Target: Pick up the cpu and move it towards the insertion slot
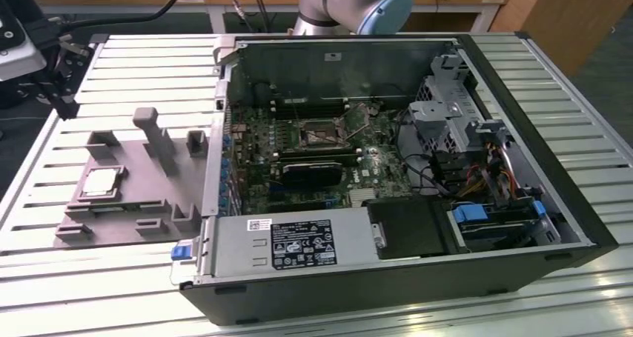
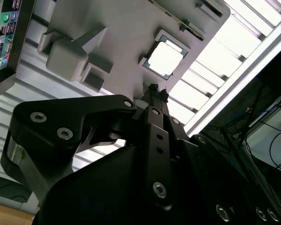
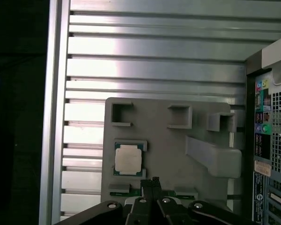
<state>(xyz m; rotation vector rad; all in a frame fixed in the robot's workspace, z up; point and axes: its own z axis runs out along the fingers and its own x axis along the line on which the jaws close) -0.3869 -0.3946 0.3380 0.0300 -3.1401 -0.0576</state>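
The cpu point(image 1: 102, 181) lay flat in its recess on the grey fixture plate point(image 1: 144, 180), left of centre in the exterior view, well apart from the insertion slot point(image 1: 319, 133) at frame centre. In both wrist views the gripper point(image 3: 154, 180) hung near the chip, fingertips together and empty. A good grasp would likely need them spread, centred squarely over the chip and closed on opposite edges.

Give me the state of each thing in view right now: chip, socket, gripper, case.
cpu: lying flat in the grey fixture, not gripped.
insertion slot: uncovered, dark centre showing.
gripper: shut, holding nothing, apart from the cpu.
computer case: lying on its side, side panel off.
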